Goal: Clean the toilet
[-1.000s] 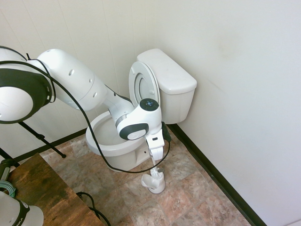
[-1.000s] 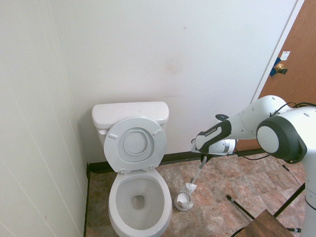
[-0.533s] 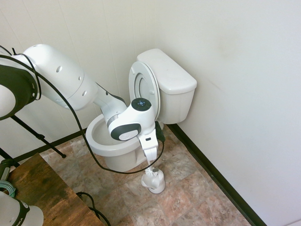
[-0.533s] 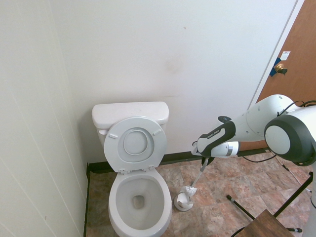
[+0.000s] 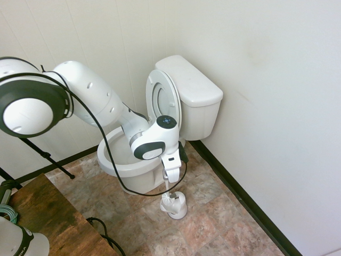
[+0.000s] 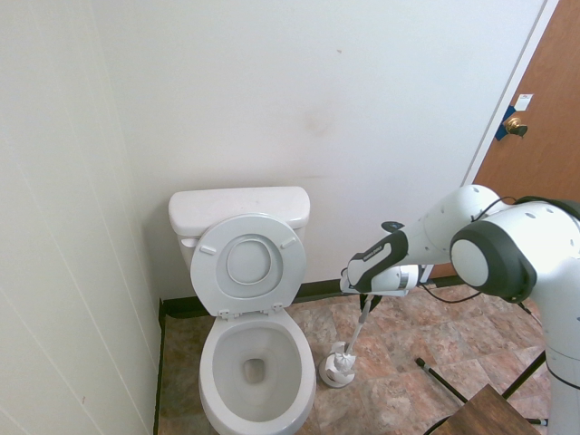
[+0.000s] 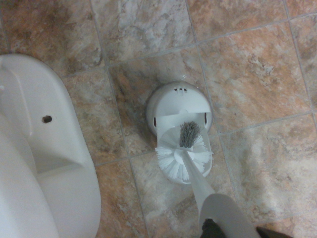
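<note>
Toilet (image 5: 139, 160) stands against the back wall in the corner of the room, tank (image 5: 193, 96) to the wall, seat and lid (image 6: 248, 265) both raised and leaning back on the tank, bowl (image 6: 256, 362) open to view. In the second exterior view the bowl interior reads pale with the drain opening dark at the bottom; no foam, cleaner or marks can be made out at this distance, so whether it has been scrubbed cannot be told from its surface. Just beside the bowl, on the tiled floor (image 7: 247, 64), sits the small white brush holder (image 5: 175, 205). Toilet brush (image 7: 184, 153): white bristle head sits at the mouth of the holder, overlapping its opening in the wrist view, with the handle (image 6: 357, 324) rising at a slant to the gripper (image 5: 167, 180). Gripper points down at the floor, clamped on the top of the handle, jaws nearly fully closed around the thin shaft. Arm reaches in over the floor beside the bowl, and the brush is outside the bowl, not in it. Judgement: brush is at its holder, either being lifted out or set back; the frames alone do not say which. If it is going in, scrubbing is done and only release and withdrawal remain; if it is coming out, the whole bowl scrub is left.
</note>
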### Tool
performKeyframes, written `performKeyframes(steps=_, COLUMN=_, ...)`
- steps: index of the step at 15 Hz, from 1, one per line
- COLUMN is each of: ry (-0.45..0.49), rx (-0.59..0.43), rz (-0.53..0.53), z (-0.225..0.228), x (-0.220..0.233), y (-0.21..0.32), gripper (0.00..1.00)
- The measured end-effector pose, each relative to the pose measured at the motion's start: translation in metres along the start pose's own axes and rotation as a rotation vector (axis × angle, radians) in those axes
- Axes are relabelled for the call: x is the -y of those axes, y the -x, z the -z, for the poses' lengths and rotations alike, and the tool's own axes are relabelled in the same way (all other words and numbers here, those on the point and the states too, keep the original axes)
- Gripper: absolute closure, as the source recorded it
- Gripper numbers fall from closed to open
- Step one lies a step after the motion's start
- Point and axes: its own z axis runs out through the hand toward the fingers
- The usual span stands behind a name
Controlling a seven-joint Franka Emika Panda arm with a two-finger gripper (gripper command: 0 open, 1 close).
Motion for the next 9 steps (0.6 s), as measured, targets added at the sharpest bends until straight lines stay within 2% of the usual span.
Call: performKeyframes(steps=9, ry=0.098, rx=0.022, rz=-0.085, z=-0.087, x=0.061, y=-0.055, gripper=1.0)
